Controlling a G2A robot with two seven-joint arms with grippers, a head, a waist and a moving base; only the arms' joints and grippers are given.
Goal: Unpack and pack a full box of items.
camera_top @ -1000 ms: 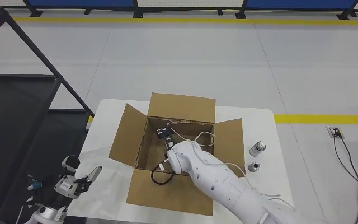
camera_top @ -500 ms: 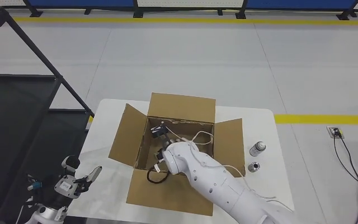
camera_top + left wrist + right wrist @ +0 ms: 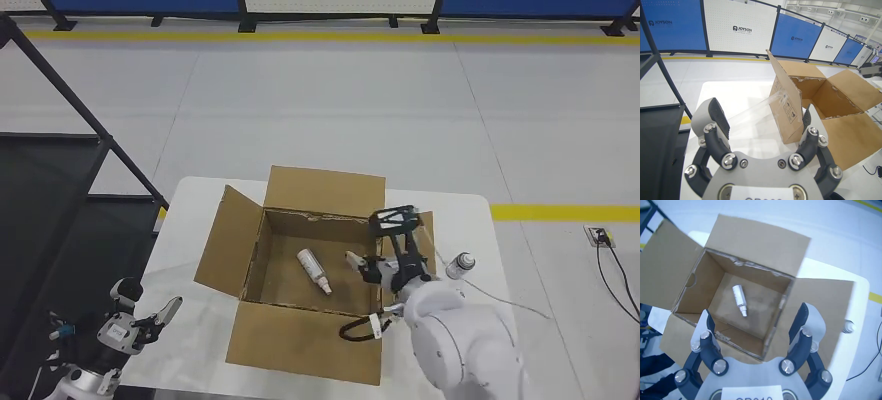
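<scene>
Since 1 s ago the right arm is out of the box (image 3: 325,190). Before, it reached deep inside; now it is pulled back to approx. 4 o'clock of the opening, and the bottle (image 3: 313,270) is uncovered.

Nearest, at 8 o'clock of the box and well apart from it, the left gripper (image 3: 761,106) hangs by the table (image 3: 465,215) edge, claw spread, nothing in it. Next, the right gripper (image 3: 755,311) is above the box's right side, claw also spread and empty, looking down inside.

On the box floor, near the centre, the bottle lies on its side, thin cap end toward 5 o'clock. At 3 o'clock, outside the box on the table, are a small can (image 3: 460,265) and a second one (image 3: 454,298), near each other.

The bottle is prob. light, stiff plastic, smooth and round, so it can roll or slip. Better to pinch across the wide body, approx. mid-length, w/ fingers crosswise to the long axis, not on the thin cap.
</scene>
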